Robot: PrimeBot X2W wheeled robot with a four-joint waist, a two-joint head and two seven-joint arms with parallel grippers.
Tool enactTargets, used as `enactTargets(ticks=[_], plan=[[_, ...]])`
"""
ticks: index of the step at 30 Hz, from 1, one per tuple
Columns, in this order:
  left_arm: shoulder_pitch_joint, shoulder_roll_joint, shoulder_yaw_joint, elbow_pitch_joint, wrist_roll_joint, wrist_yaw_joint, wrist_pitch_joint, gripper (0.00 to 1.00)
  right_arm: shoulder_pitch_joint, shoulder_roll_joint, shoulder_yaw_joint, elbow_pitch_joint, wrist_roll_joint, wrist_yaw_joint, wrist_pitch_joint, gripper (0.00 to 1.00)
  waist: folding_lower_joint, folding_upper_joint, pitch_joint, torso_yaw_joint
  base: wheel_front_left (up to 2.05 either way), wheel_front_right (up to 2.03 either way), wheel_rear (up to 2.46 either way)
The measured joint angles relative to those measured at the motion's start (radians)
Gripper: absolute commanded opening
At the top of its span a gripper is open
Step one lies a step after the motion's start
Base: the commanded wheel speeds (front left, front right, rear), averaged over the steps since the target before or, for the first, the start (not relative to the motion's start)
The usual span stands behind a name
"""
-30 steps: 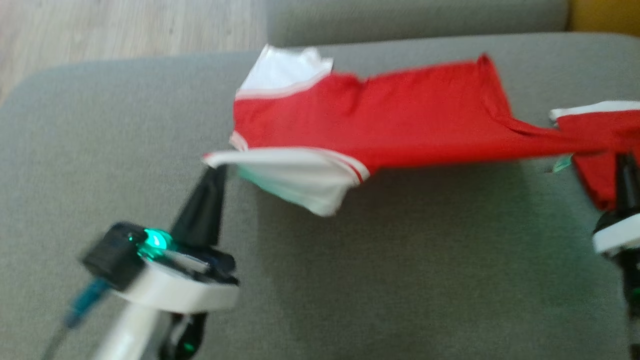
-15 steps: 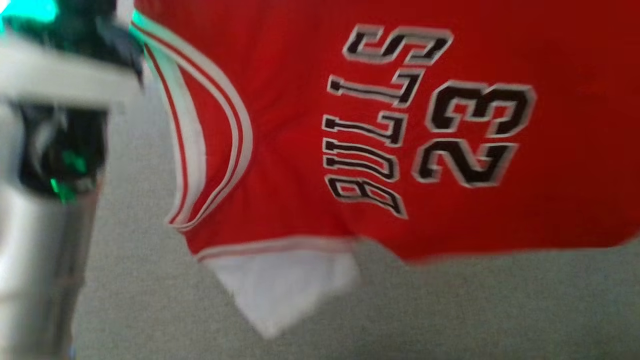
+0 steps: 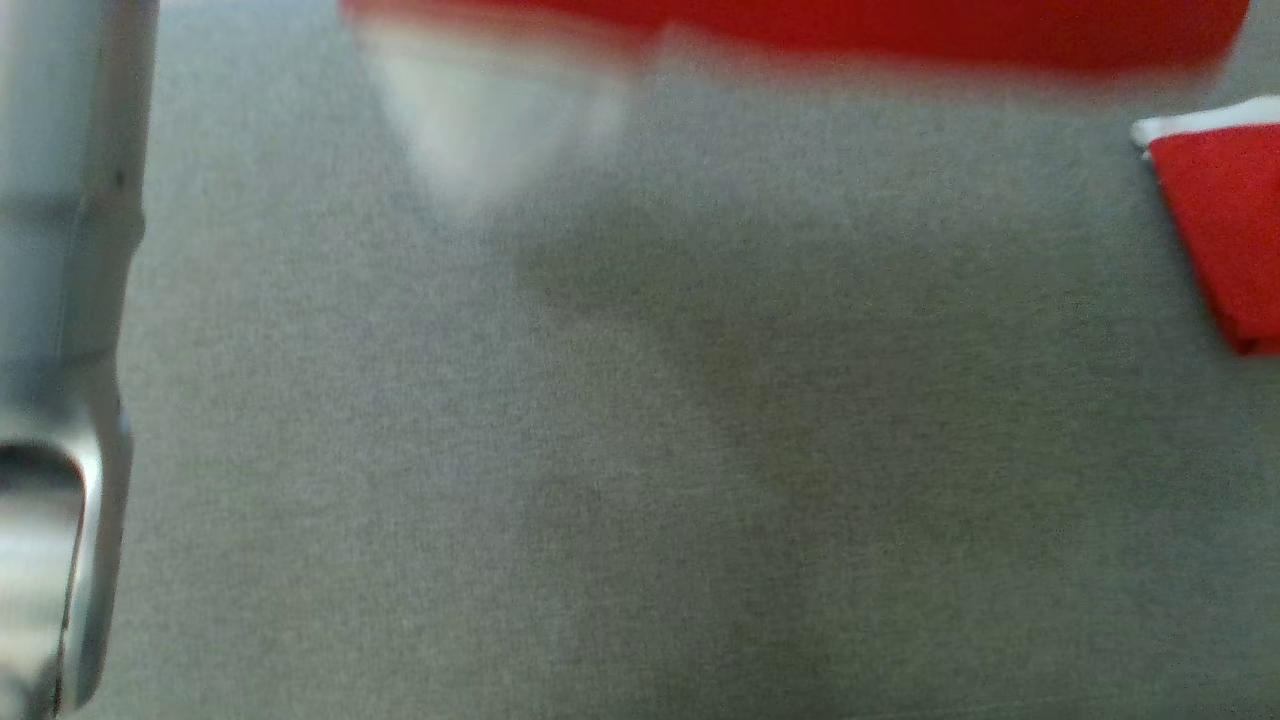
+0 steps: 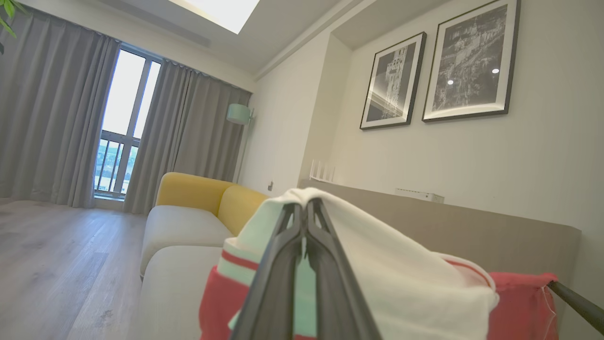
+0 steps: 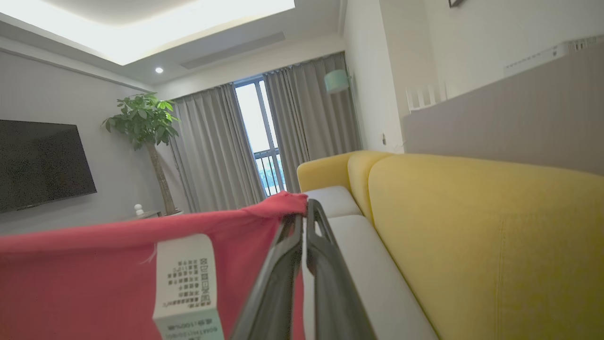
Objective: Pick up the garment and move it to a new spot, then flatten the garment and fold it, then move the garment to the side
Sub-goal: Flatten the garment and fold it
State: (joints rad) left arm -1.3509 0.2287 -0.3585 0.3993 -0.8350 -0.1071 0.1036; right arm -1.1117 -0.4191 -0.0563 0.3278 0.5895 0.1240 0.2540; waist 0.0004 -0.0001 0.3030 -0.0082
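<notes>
The garment [image 3: 900, 25] is a red jersey with white trim, held up in the air and blurred along the top of the head view; another red garment lies folded at the right edge. In the left wrist view my left gripper [image 4: 304, 204] is shut on the garment's [image 4: 401, 283] white edge, fingers pointing up into the room. My right gripper [image 5: 304, 208] is shut on the red hem of the garment [image 5: 94, 274], beside a white care label [image 5: 186, 278]. The cloth stretches between the two grippers. My pale left forearm [image 3: 60, 300] runs down the head view's left edge.
The grey sofa cushion [image 3: 640, 450] lies below the hanging cloth. A yellow backrest [image 5: 472, 236] rises close on the right of my right gripper. Wooden floor [image 4: 56, 255] lies beside the sofa; a wall TV [image 5: 42, 160] and a potted plant [image 5: 141, 123] stand across the room.
The head view has shifted. The garment has risen from over the cushion, past the camera with its print showing, to the top of the view. Both grippers stay shut on it.
</notes>
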Motion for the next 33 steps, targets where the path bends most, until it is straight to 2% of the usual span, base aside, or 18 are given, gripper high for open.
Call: enactTargets(ticks=[3,9,15,20,26,30,33], plan=[[-0.057,-0.026,-0.013,0.057,-0.010,-0.011,-0.039,0.00,-0.059,-0.016,0.045,0.045,-0.019,0.000,-0.086,0.00,0.0000,0.0000,0.040,0.007,0.00,0.00,0.00],[-0.010,-0.014,-0.091,0.072,-0.085,-0.017,-0.043,0.00,-0.030,-0.063,0.133,0.102,-0.010,0.000,-0.152,0.00,-0.0002,0.0000,0.089,0.026,0.00,0.00,0.00],[0.211,0.035,-0.170,0.039,-0.175,-0.017,-0.034,0.00,0.127,-0.092,0.196,0.173,0.037,0.000,-0.184,0.00,-0.0001,0.0000,0.121,0.048,0.00,0.00,0.00],[0.454,0.069,-0.201,0.005,-0.221,-0.014,-0.024,0.00,0.297,-0.109,0.215,0.192,0.110,0.000,-0.172,0.00,-0.0004,0.0000,0.095,0.058,0.00,0.00,0.00],[0.775,0.147,-0.221,-0.153,-0.279,0.060,-0.011,0.00,0.596,-0.161,0.215,0.122,0.216,0.000,-0.107,0.00,-0.0006,0.0001,0.025,0.056,0.00,0.00,0.00],[1.011,0.190,-0.227,-0.289,-0.319,0.125,-0.009,0.00,0.794,-0.167,0.168,0.039,0.256,0.000,-0.085,0.00,-0.0008,0.0001,-0.030,0.049,0.00,0.00,0.00],[1.166,0.201,-0.237,-0.384,-0.338,0.180,-0.022,0.00,0.919,-0.166,0.125,-0.035,0.267,0.000,-0.076,0.00,-0.0009,0.0001,-0.066,0.041,0.00,0.00,0.00]])
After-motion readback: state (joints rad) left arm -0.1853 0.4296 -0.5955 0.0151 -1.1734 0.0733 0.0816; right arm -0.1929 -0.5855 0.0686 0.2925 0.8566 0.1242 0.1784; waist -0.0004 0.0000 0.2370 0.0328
